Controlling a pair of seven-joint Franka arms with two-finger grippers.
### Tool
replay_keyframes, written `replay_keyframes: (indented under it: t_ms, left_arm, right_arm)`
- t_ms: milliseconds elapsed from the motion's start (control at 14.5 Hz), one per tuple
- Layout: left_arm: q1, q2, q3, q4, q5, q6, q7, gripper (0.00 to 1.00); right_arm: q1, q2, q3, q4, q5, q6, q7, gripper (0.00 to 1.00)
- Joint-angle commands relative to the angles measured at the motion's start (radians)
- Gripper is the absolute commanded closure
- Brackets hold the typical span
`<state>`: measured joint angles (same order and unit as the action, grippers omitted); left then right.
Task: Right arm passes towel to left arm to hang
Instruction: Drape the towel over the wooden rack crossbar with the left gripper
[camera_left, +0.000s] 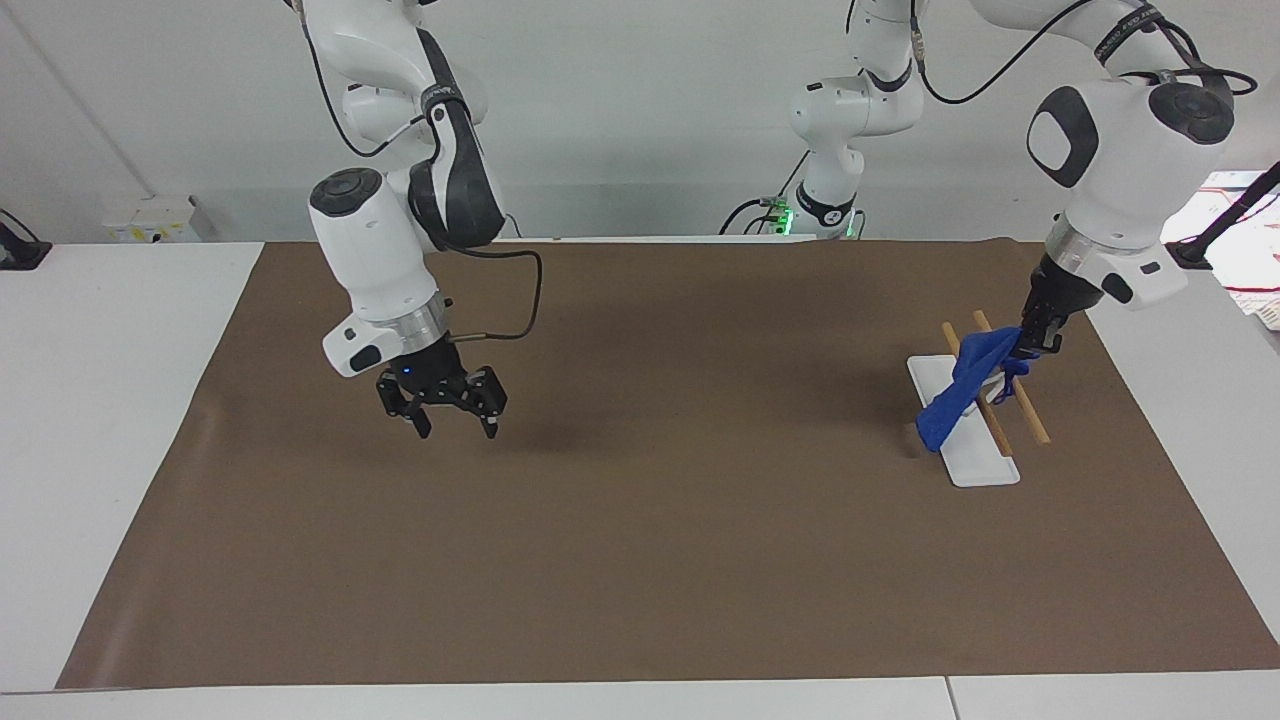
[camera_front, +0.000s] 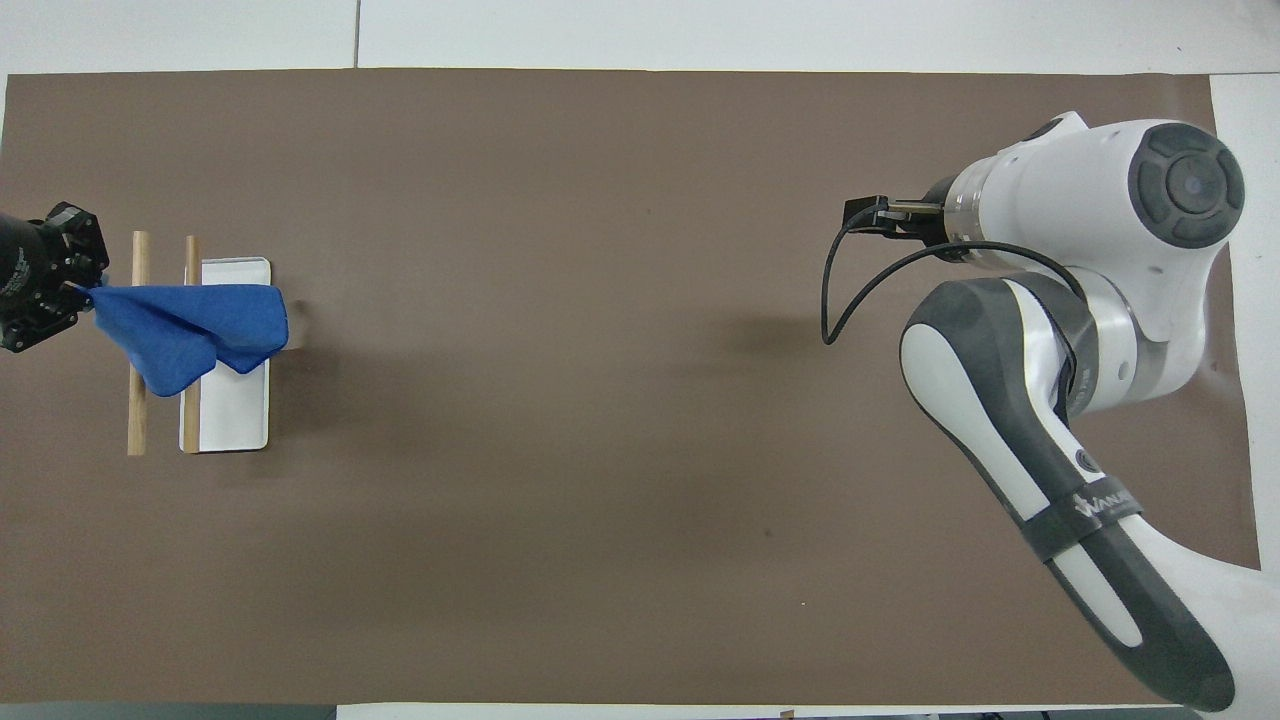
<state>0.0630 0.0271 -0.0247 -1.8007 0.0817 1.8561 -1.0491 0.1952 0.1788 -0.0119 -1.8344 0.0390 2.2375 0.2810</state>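
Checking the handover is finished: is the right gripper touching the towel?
Apart. The facing view shows the right gripper open over bare mat, with the towel in the left gripper.

The towel (camera_left: 958, 392) is bright blue, the mat (camera_left: 640, 560) plain brown on a white table (camera_left: 100, 420), the rack's base (camera_left: 975, 462) white with tan wooden rods (camera_left: 1030, 420), and both arms white and dark grey with black pincers.
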Motion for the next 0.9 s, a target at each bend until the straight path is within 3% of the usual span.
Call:
replay_keyframes:
  t_ms: [0,276,484,691,829]
  left_arm:
    - [0.026,-0.039,-0.009,-0.022,0.073,-0.069,0.017,1.0]
    - [0.032,-0.004,-0.007,0.062,0.095,-0.099,0.015,1.0]
    - [0.003,0.01,-0.018,0.119,0.112,-0.247,-0.008,1.0]
    - [-0.06,0.0,-0.021,0.107,0.092,-0.294,-0.12,1.0]
    - [-0.078,0.007,-0.02,0.104,0.089,-0.281,-0.17,1.0]
  right_arm:
    - [-0.049,-0.028,0.012,0.117,-0.054,-0.23,-0.025,0.0]
    - [-0.109,-0.146,0.01,0.181,-0.053,-0.473,-0.088,0.0]
    - [-0.14,-0.229,0.009,0.214,-0.053,-0.617,-0.092,0.0]
    - [-0.187,-0.174,0.007,0.377,-0.05,-0.766,-0.158,0.0]
    - [-0.215,-0.168,0.007,0.38,-0.05,-0.789,-0.218,0.0]
